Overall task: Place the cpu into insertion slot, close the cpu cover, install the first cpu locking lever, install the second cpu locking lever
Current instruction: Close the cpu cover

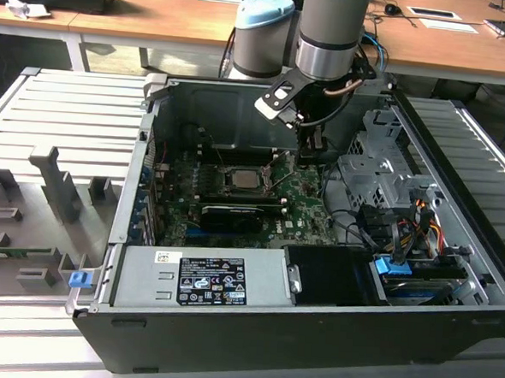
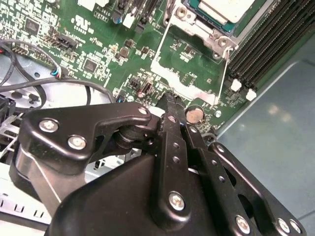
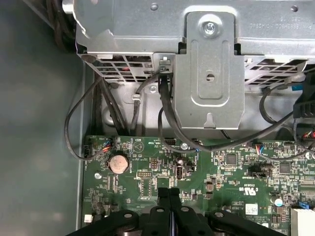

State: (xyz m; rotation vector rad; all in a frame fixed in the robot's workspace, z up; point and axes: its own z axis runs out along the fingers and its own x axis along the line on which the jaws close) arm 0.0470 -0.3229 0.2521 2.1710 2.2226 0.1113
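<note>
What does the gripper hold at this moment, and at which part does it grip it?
Nothing. The gripper is shut, finger against finger, empty, over the green board; the cpu lies in the insertion slot.

The arm [image 1: 330, 39] is built of silver-grey cylindrical segments, and its joints are closed with pale blue caps [image 1: 265, 10]. A silver band is seen round the lower end of the wrist segment. A small black-and-white block [image 1: 275, 100] is mounted at the wrist's side, and a thin copper-coloured cable [image 1: 340, 88] is looped beside it. In both wrist views the pincer [image 2: 170, 104] [image 3: 169, 194] is shown as matt black metal. Its links are rounded at the ends and joined at pivots marked by bright silver screws [image 2: 77, 142]. A row of small round holes is drilled along the slim black fingers [image 2: 173, 147].
</note>
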